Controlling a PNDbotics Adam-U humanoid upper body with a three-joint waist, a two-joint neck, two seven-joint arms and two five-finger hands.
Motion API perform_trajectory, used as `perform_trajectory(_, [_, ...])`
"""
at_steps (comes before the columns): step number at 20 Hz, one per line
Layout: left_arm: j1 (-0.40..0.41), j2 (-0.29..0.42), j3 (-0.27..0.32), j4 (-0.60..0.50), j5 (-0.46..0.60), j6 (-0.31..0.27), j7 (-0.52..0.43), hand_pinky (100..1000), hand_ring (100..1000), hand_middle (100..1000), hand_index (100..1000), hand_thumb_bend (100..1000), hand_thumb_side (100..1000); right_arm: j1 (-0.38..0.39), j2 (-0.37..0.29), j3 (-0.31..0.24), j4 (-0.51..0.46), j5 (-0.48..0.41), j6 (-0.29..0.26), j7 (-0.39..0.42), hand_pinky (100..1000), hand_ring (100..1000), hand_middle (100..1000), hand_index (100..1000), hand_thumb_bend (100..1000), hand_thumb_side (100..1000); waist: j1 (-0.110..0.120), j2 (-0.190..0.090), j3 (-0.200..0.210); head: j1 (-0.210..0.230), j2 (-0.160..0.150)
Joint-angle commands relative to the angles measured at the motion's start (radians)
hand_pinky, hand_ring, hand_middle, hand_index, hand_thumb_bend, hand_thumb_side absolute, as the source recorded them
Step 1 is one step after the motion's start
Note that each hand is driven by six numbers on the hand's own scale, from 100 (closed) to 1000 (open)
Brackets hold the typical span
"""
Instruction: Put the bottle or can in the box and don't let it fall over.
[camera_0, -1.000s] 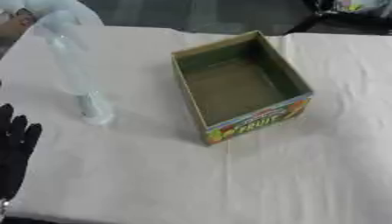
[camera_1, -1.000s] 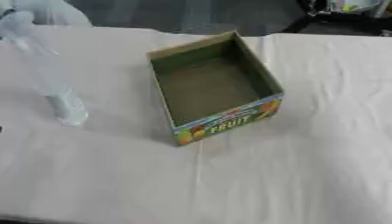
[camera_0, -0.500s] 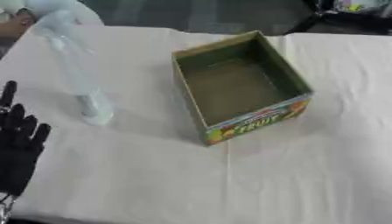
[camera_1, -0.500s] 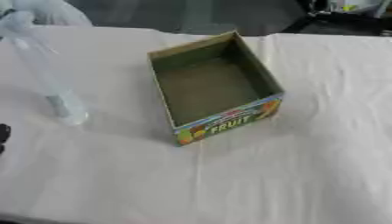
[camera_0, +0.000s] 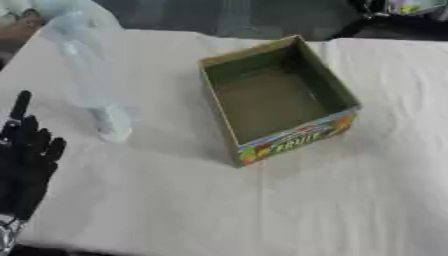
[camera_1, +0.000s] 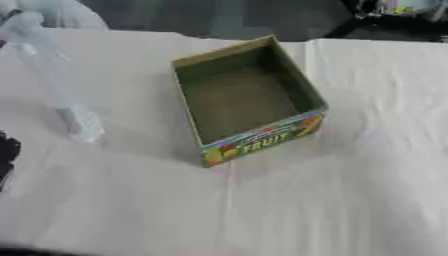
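Note:
A clear plastic bottle (camera_0: 94, 85) stands upright on the white tablecloth, left of the box. The open cardboard box (camera_0: 273, 99) with a colourful fruit label on its near side sits at the centre, empty inside. My left hand (camera_0: 24, 160), black, rises at the left edge with fingers partly curled, below and left of the bottle and not touching it. In the right eye view only a sliver of that hand shows at the left edge (camera_1: 5, 152). My right hand shows in neither view.
The white cloth (camera_0: 289, 210) covers the table, with a seam running down the middle. Dark floor and dark objects (camera_0: 394, 10) lie beyond the far edge. A pale shape (camera_0: 61, 7) sits behind the bottle at the far left corner.
My left hand has come farther into view along the left edge. Bottle and box have stayed in place.

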Motion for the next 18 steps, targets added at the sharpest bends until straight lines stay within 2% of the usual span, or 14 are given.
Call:
perform_trajectory(1, [-0.020,0.019,-0.010,-0.019,0.004,0.023,0.012,123,134,225,1000,393,1000,-0.010,-0.024,-0.008,-0.013,-0.005,-0.004,0.003,814,891,1000,974,100,770,0.000,-0.015,-0.001,0.004,-0.015])
perform_trajectory(8, [-0.054,0.020,-0.042,-0.019,0.015,0.063,0.015,134,142,227,1000,399,1000,-0.011,-0.024,-0.007,-0.012,-0.007,-0.002,0.005,814,891,1000,974,100,771,0.004,-0.017,-0.002,0.005,-0.017])
perform_trajectory(18, [-0.105,0.008,-0.067,-0.019,0.045,0.075,0.042,135,143,227,1000,394,1000,-0.011,-0.022,-0.006,-0.013,-0.010,-0.002,0.007,814,891,1000,974,100,772,0.006,-0.017,-0.003,-0.001,-0.019])
